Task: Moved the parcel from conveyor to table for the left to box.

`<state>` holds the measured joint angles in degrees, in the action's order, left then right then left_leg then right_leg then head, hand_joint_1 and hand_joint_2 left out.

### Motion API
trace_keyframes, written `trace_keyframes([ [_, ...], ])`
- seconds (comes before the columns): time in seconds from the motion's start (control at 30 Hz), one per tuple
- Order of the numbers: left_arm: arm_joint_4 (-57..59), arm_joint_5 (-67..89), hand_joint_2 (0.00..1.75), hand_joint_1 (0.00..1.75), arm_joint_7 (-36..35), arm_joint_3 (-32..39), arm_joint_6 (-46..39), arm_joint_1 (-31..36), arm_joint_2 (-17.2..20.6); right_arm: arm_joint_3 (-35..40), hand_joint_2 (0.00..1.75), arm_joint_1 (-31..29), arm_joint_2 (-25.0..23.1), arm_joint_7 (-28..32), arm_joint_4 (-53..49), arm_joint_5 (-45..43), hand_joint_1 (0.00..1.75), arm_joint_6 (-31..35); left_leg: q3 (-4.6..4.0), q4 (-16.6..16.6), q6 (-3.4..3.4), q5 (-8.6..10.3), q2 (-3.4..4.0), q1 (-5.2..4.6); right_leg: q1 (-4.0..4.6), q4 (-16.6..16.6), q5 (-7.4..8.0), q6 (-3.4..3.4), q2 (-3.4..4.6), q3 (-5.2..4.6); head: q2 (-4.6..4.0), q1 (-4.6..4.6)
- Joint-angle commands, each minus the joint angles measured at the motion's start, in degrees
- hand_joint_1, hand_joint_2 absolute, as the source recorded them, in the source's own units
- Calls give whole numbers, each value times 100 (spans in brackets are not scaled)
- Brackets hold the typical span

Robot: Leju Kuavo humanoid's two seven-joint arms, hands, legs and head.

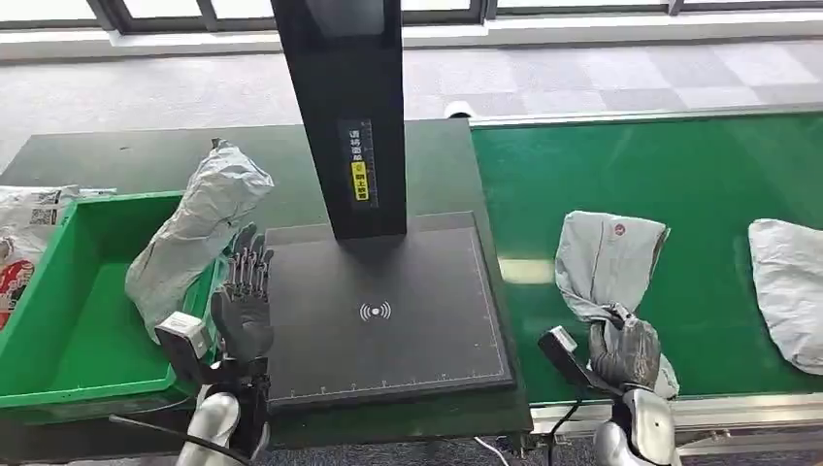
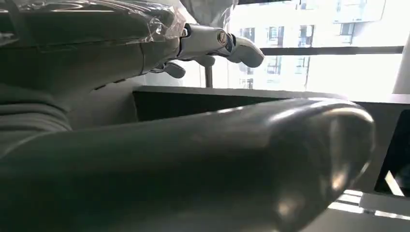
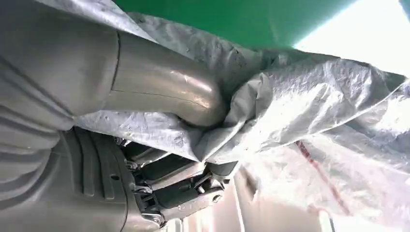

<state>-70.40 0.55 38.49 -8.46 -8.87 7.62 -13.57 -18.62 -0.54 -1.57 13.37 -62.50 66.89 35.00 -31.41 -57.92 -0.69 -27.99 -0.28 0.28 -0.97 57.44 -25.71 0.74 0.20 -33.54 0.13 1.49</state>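
Before you, a dark table (image 1: 116,155) carries a black scanner column (image 1: 345,107) rising from a flat black base plate (image 1: 388,311). Beyond it lies a floor of pale grey carpet tiles (image 1: 602,73). Window frames (image 1: 291,12) line the far wall, admitting bright daylight. In the left wrist view, you see a building façade (image 2: 319,43) outside the glass.
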Motion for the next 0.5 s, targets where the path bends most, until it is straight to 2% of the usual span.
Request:
trace_keyframes([
  [0.03,73,23,0,0,8,-163,-62,72,121,721,175,507,-508,576,-1906,-428,175,500,1,3,-4,-2,15,-1,1,2,0,-9,11,-7,0,0],
  [0.1,63,29,0,0,34,-170,-69,77,119,658,175,570,-702,883,-2186,-376,175,500,-1,3,-3,0,11,0,1,3,0,-8,8,-8,0,0],
  [0.2,72,27,0,0,46,-171,-63,107,118,744,175,647,-768,1011,-2349,-359,175,500,-1,2,-3,0,10,-1,0,5,-1,-6,7,-8,0,0],
  [0.3,209,15,0,0,75,-178,-16,273,74,912,175,664,-908,1546,-2547,-618,175,500,0,7,-3,3,7,1,2,-1,2,-10,3,-6,0,0],
  [0.4,355,12,0,0,85,-199,24,395,28,1276,175,430,-929,1713,-2326,-642,175,500,-5,2,-3,4,12,1,2,1,4,-8,8,-12,0,0],
  [0.43,391,18,0,0,92,-215,58,421,0,1570,175,192,-851,1538,-1953,-514,175,500,0,2,-3,3,17,0,1,2,5,-6,15,-10,0,0],
  [0.5,418,19,0,0,93,-227,71,438,-21,1655,175,21,-903,1508,-1754,-393,175,500,3,4,-4,4,30,1,2,0,9,-7,28,-10,0,0],
])
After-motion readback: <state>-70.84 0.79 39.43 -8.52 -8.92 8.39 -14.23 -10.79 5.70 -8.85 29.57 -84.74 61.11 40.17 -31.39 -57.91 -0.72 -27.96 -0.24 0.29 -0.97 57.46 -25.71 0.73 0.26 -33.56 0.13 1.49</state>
